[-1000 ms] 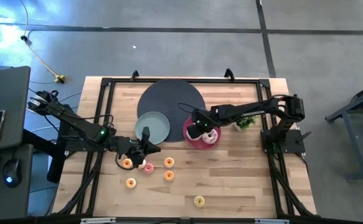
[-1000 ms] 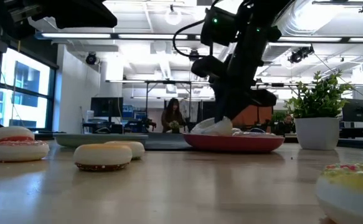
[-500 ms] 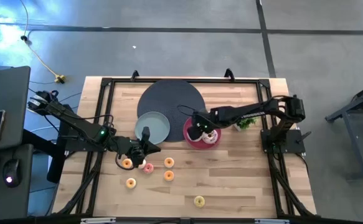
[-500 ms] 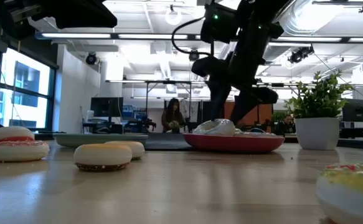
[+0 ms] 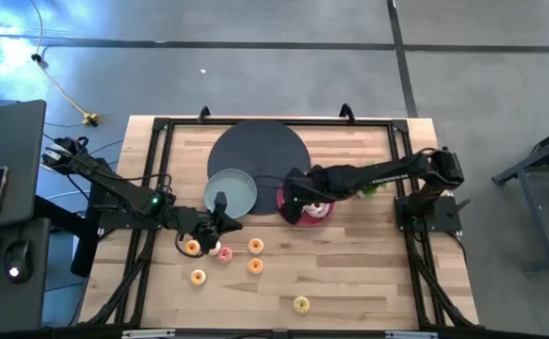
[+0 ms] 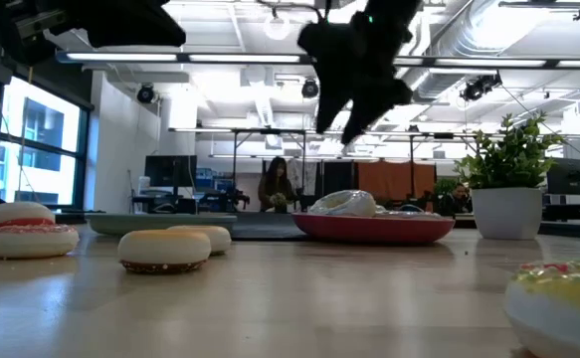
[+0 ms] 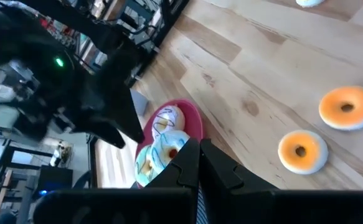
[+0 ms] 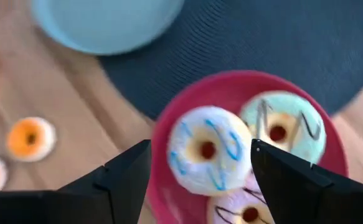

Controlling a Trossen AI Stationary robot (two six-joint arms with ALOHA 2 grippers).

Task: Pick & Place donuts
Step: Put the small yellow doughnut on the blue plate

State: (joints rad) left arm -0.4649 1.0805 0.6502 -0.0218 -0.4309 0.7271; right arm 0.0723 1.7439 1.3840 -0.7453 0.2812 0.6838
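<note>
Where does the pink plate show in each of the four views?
High view: pink plate at table centre, partly under the right gripper, which hangs open above it.
Low view: right of centre, its rim seen edge-on.
Left wrist view: lower centre, behind that arm's own fingers.
Right wrist view: fills the middle, holding three donuts.
Shared landmark: the white donut with blue icing lines on it.

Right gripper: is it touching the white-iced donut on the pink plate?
Apart. In the low view the right gripper hangs well above the white-iced donut on the pink plate, with background visible between them.
</note>
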